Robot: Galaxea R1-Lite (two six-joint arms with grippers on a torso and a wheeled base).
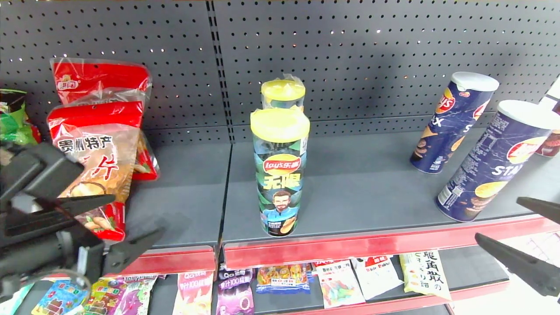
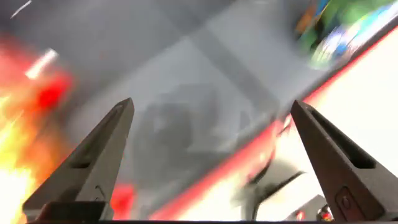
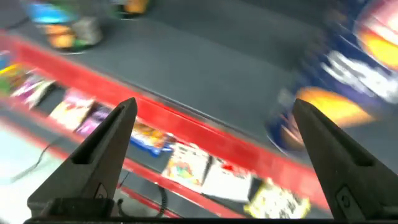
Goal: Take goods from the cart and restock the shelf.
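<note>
Item: yellow-lidded can (image 1: 280, 175) | Place: shelf (image 1: 363, 183), centre, near front edge | Attitude: upright, long axis vertical, label facing near | left gripper (image 1: 138, 216), right gripper (image 1: 498, 218): jaws wide, empty | Advice: probably fetching stock; keep arms clear of can, set additions upright alongside.

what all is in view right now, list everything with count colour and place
shelves: several, grey, red front edges, across the view
yellow-lidded cans: 2, green-blue, middle, one behind the other
navy cans: 2, white lids, right side
red snack bags: 2, red, left side
green bag: 1, green, far left edge
small packets: several, mixed colours, on a lower shelf
left gripper: 1, black, open, low left
right gripper: 1, black, open, low right
</note>
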